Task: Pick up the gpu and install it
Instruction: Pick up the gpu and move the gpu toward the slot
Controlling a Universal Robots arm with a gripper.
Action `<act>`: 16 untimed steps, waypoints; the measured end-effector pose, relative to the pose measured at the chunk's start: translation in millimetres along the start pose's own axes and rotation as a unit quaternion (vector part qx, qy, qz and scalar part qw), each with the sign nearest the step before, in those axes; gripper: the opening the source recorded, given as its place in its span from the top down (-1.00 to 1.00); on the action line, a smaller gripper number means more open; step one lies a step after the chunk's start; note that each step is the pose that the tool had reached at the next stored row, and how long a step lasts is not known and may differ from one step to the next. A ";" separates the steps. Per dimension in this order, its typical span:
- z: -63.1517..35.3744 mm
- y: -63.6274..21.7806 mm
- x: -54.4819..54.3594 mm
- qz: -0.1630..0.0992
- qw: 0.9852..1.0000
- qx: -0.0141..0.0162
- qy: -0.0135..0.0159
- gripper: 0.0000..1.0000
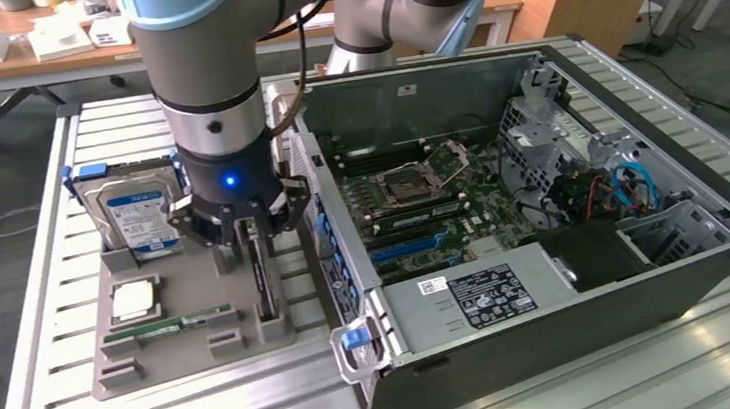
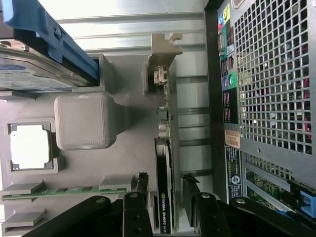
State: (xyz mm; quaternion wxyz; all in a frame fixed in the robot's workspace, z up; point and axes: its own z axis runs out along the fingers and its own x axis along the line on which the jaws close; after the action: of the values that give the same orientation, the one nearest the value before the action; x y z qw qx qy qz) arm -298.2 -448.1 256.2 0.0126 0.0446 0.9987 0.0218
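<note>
Between the gripper's (image 2: 165, 183) spread fingers (image 2: 190, 186), touching neither, the gpu (image 2: 167, 148) stands on edge in its tray (image 2: 129, 148), long axis across their closing line.

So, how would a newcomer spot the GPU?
On the exterior view's left of the open computer case lies a grey tray. On its case-side edge, under the gripper, stands the gpu: a thin black card, unlike the silver hard drive and green memory stick.

Quantity one each: grey plastic holder tray (image 1: 186, 360), blue-labelled silver hard drive (image 1: 138, 218), square silver processor chip (image 1: 133, 300), narrow green memory stick (image 1: 169, 327), thin black gpu card (image 1: 261, 285), open black computer case (image 1: 555, 357).
</note>
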 end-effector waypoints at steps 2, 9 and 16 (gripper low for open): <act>2.7 -0.1 0.0 0.000 1.000 0.000 0.000 0.17; 9.8 -0.4 0.2 0.000 1.000 0.000 0.000 0.17; 10.6 -0.4 -0.6 0.000 1.000 0.000 0.000 0.17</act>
State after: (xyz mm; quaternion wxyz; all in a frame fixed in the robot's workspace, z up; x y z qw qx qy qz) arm -297.3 -448.1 245.5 0.0126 0.0443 0.9987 0.0218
